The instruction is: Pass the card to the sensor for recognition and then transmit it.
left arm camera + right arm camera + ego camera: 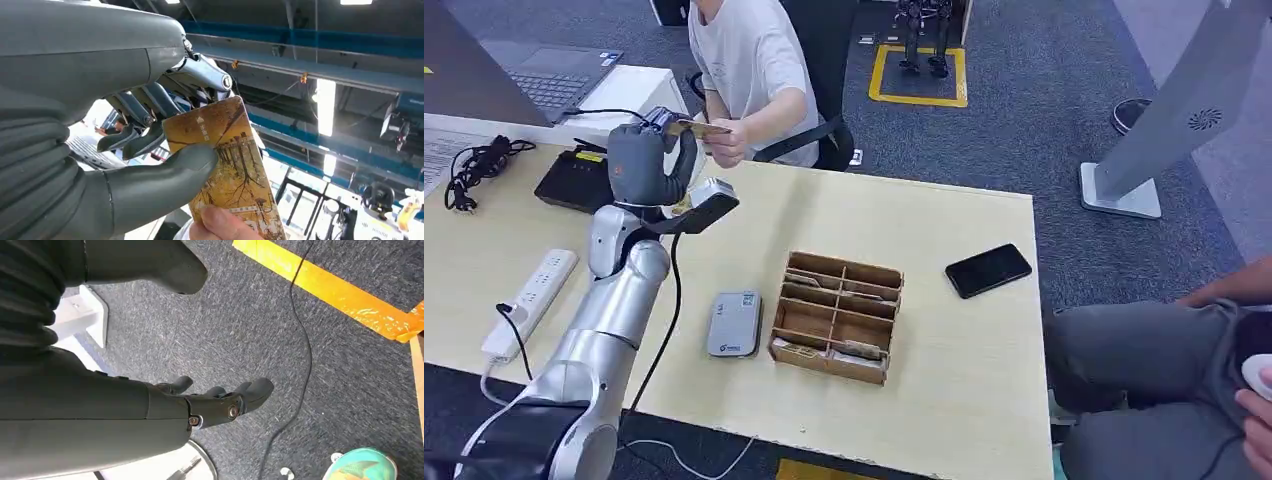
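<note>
Your left hand [646, 150] is raised over the far edge of the tabletop [944, 380] and has the card [227, 165] pinched between the thumb and the darker fingers [145, 107], which are curled onto its upper part; the hold looks firm but covers just that one end. A person's hand [727, 141] reaches in from the far side of the tabletop, and in the left wrist view a fingertip of theirs already presses the card's free end, so both of you have it at once. That puts you, as I judge it, in the handing-over step, with the sensor pass behind you or skipped; the pictures cannot settle which. The next move calls for you to ease the thumb and fingers apart only when the person's hold is sure, and to keep the arm steady as you do, or the card could slip between you. Your right hand [220, 405] hangs low over the carpeted floor [325, 365], holding nothing, its fingers loosely apart. Back on the tabletop, well clear of the exchange, lie the grey card reader [734, 323], a wooden divided tray [836, 316] just beside it, and a black phone [988, 270] farther off.
</note>
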